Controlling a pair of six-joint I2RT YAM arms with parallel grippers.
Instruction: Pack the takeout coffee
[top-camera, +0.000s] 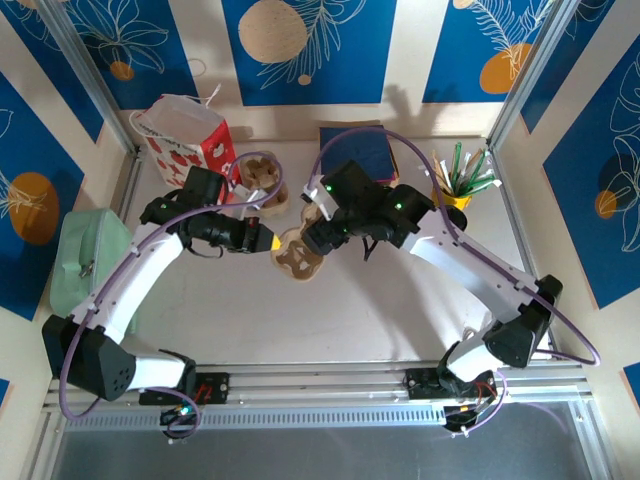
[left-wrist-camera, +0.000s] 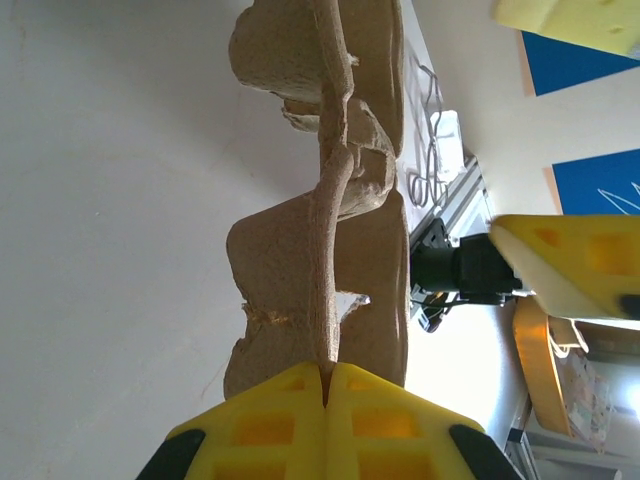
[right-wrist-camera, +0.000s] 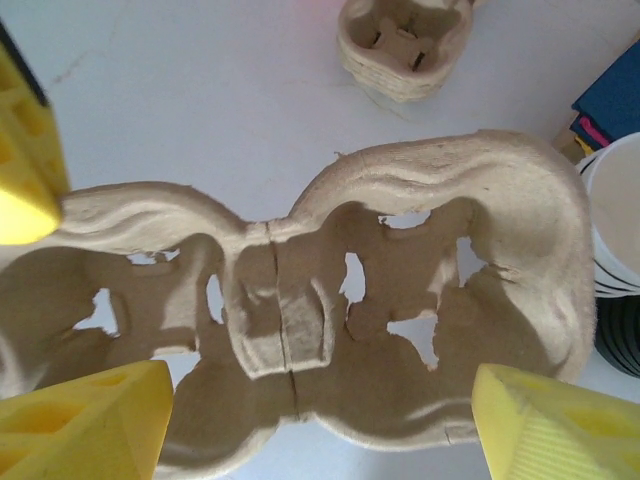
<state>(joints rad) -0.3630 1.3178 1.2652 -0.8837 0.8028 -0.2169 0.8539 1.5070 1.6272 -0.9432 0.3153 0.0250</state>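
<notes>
A brown pulp cup carrier (top-camera: 297, 257) with two cup wells is held up above the table's middle. My left gripper (top-camera: 272, 243) is shut on its left rim, the yellow fingers (left-wrist-camera: 262, 425) pinching the thin edge of the carrier (left-wrist-camera: 300, 260). My right gripper (top-camera: 318, 238) hovers over it, open. In the right wrist view its fingers (right-wrist-camera: 555, 425) stand wide on either side of the carrier (right-wrist-camera: 400, 270), touching nothing. The takeout coffee is out of view.
A stack of spare carriers (top-camera: 258, 175) and a red-and-white bag (top-camera: 190, 135) stand at the back left. Navy napkins (top-camera: 355, 145) and a yellow cup of stirrers (top-camera: 455, 185) are at the back. A green box (top-camera: 85, 255) is at the left. White cups (right-wrist-camera: 618, 215) are beside the carrier.
</notes>
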